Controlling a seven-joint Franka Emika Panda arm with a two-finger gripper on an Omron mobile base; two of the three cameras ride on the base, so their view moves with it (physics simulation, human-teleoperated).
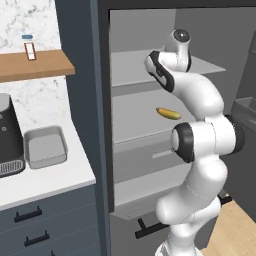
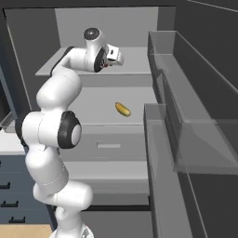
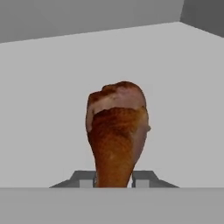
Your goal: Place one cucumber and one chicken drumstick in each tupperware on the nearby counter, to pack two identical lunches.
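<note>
Pincer closed on a chicken drumstick at the upper fridge shelf.

The white arm rises from the base, bends at a dark elbow joint and reaches up and forward into the open fridge, its wrist level with the upper shelf (image 2: pixel 135 58). In the hand view the pincer (image 3: pixel 114 178) has its two fingers pressed against the narrow end of the chicken drumstick (image 3: pixel 116 135), whose thick, browned end points away from the camera over the pale shelf surface. From the right base view the pincer (image 2: pixel 120 58) sits just above that shelf. One shelf lower lies a small yellowish item (image 2: pixel 122 109), too small to name. On the worktop (image 1: pixel 50 182) left of the fridge stands a tupperware (image 1: pixel 45 146), beside a dark appliance (image 1: pixel 10 135).
</note>
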